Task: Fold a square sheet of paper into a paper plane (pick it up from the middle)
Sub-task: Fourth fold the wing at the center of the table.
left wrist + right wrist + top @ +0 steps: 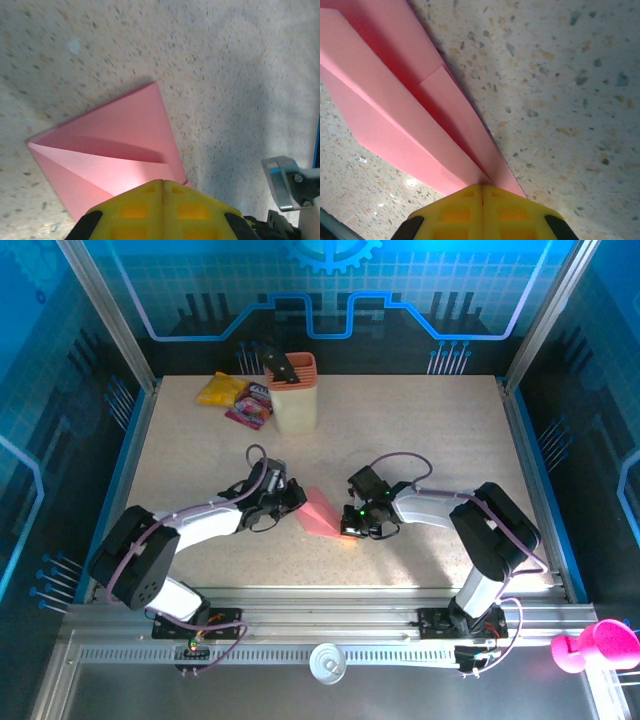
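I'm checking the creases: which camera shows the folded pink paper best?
The left wrist view: the folded pink paper lies nearly whole there, flaps and crease clear. The right wrist view gives a cropped close-up of its layered edges. The top view shows a small pink wedge.

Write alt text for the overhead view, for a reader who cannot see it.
A folded pink paper is pinched at the middle of a speckled table, the left gripper and right gripper each shut on one side of it. At the back sit a peach holder, a yellow packet and a purple packet.
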Robot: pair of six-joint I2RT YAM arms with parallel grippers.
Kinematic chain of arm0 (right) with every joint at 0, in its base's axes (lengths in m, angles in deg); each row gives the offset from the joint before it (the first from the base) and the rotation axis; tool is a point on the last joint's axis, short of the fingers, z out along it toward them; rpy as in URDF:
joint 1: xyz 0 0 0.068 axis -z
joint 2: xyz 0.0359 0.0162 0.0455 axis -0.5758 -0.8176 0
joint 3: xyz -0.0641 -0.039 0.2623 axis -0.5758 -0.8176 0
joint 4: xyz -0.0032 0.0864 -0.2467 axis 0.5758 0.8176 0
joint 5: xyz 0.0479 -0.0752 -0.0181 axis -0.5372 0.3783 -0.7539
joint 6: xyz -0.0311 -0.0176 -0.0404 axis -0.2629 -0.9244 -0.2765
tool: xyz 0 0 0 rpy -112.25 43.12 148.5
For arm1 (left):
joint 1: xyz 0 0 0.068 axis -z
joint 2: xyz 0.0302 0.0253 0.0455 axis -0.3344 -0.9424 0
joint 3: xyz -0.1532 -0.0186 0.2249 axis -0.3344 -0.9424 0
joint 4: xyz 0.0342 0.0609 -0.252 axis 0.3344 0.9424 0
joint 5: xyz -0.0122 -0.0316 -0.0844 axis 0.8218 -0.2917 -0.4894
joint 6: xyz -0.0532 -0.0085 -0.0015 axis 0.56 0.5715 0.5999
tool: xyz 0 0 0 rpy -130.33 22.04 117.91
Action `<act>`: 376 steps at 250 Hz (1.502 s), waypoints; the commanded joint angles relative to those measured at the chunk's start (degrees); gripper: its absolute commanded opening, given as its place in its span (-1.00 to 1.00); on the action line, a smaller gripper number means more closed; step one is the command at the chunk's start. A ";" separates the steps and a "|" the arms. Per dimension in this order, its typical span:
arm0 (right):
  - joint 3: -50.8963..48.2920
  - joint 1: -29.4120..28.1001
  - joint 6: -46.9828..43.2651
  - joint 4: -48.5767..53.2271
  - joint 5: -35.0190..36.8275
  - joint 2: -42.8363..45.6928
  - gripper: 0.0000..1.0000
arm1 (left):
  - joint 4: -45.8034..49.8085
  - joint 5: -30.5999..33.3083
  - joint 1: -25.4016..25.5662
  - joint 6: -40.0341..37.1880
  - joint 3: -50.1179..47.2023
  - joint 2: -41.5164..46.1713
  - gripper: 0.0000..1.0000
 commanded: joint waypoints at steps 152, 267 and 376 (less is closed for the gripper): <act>-6.85 4.33 -0.61 6.53 0.02 15.91 -0.33 | -2.38 0.15 1.33 -1.19 3.23 -14.91 -0.98; -10.90 4.27 2.37 0.01 -2.45 12.14 -0.33 | -2.97 0.09 1.36 -1.62 3.34 -16.48 -1.00; -11.81 4.91 5.55 -5.42 -5.71 11.52 -0.36 | -3.95 0.33 1.35 -1.63 2.44 -16.91 -1.00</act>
